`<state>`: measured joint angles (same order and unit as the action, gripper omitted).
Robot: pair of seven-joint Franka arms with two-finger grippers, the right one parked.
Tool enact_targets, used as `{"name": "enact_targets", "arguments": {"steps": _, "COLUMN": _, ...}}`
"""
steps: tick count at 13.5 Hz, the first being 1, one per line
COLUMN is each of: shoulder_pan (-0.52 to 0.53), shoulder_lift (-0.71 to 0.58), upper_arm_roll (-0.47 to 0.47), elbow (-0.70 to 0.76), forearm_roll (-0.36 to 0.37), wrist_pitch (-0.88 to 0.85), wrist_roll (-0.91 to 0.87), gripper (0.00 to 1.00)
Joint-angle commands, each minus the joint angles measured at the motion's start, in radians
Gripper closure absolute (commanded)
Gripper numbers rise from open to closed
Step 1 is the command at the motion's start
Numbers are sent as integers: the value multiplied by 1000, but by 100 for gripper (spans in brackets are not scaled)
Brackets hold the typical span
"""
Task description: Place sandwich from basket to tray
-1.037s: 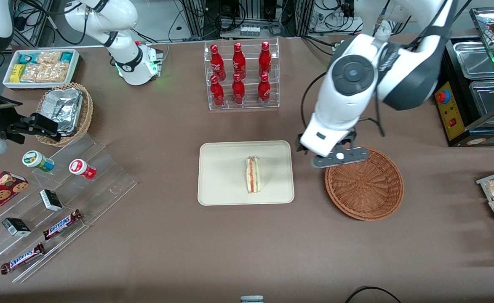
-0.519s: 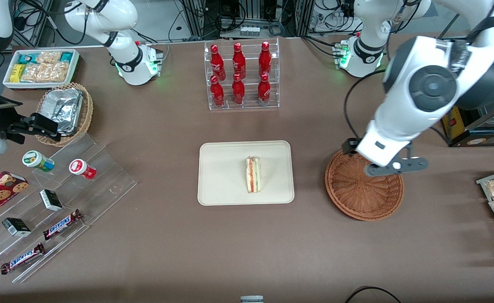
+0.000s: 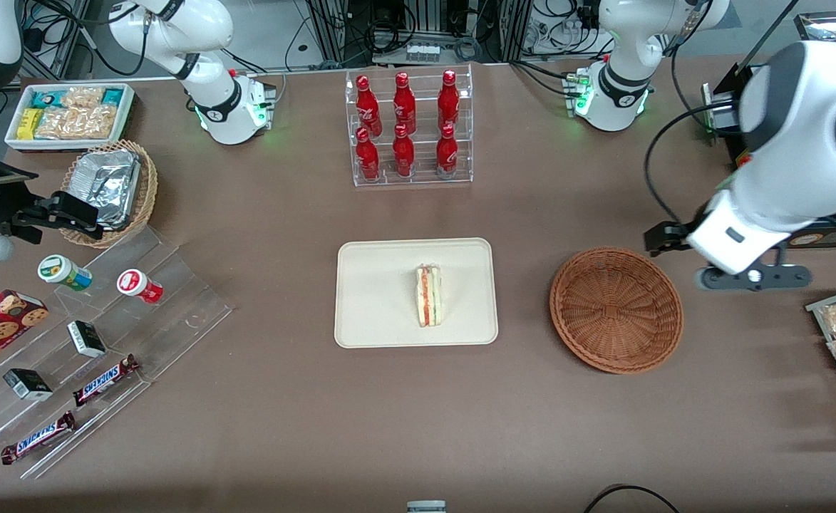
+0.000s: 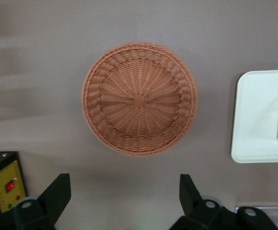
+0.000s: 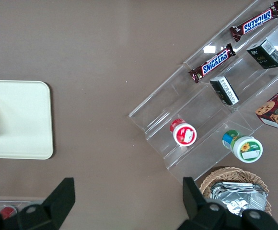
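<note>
Sandwich [image 3: 429, 296] sits on its side near the middle of the cream tray [image 3: 368, 299], centre of the front view: pale bread wedge, orange-red and green stripes along the cut edge. The reddish-brown wicker basket [image 3: 616, 309] lies beside it with nothing inside. The gripper [image 4: 122, 199] hangs above bare table at the right edge, fingers spread wide and holding nothing.

Reddish-brown radial weave on basket [image 3: 616, 311], three o'clock of tray [image 3: 375, 299]. Plain cream on tray. Pale bread with orange-red and green stripes on sandwich [image 3: 429, 295]. Black fingers [image 4: 57, 192] on gripper [image 4: 124, 194], spread wide, white arm above. Red bottles [image 3: 405, 125] at twelve o'clock of tray. Dull brown tablecloth [image 3: 282, 420].
</note>
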<state>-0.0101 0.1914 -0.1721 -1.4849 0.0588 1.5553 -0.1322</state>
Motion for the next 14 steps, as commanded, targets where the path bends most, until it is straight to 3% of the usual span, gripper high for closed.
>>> {"name": "enact_targets", "arguments": {"steps": 1, "shoulder_pan": -1, "shoulder_lift": -35, "upper_arm_roll": 81, "elbow": -31, "forearm_roll": -28, "wrist_pitch": -11, "wrist_roll": 156, "gripper": 0}}
{"name": "enact_targets", "arguments": {"steps": 4, "shoulder_pan": -8, "shoulder_lift": -33, "upper_arm_roll": 135, "elbow": -28, "forearm_roll": -30, "wrist_pitch": -30, "wrist_roll": 178, "gripper": 0}}
{"name": "enact_targets", "arguments": {"steps": 14, "shoulder_pan": -22, "shoulder_lift": -32, "upper_arm_roll": 163, "elbow": -2, "forearm_roll": -14, "wrist_pitch": -34, "wrist_roll": 177, "gripper": 0}}
